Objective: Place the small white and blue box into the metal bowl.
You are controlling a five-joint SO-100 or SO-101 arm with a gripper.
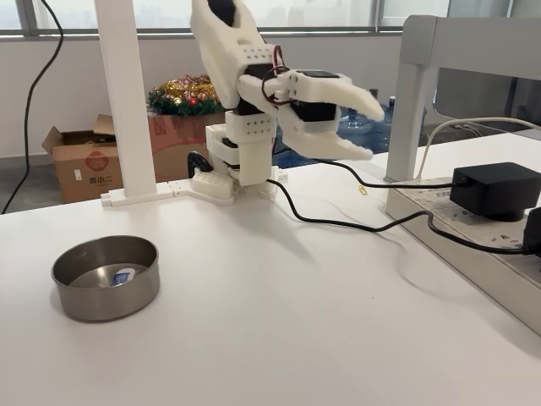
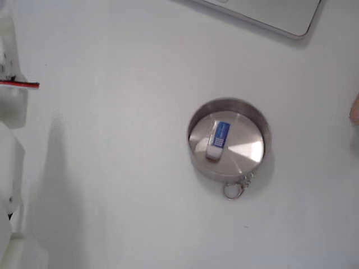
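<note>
One small white and blue box (image 2: 218,140) lay flat on the floor of the metal bowl (image 2: 255,120), a little off centre, so the placing looked done. In a fixed view the bowl (image 1: 106,300) stood toward the table's (image 1: 279,338) near left corner, with the box (image 1: 123,275) just visible over its rim.

The gripper (image 1: 372,127) hung high above the table's far side, well apart from the bowl, jaws spread and holding nothing.

Little seemed likely to go wrong. The main risk, as I judged it, was the black cable (image 1: 338,222) trailing across the table from the arm's base toward the black power adapter (image 1: 497,190) at the right edge; a wide swing of the arm could drag it. A careless return toward the bowl might also knock it, since it looked light and stood unsecured.

Print on the box was too blurred to read. A small ring (image 2: 231,190) hung at the bowl's rim, its purpose unclear. A pale slab (image 2: 269,14) was cut off at the top edge, and the arm (image 2: 8,101) at the left edge showed only partly.
</note>
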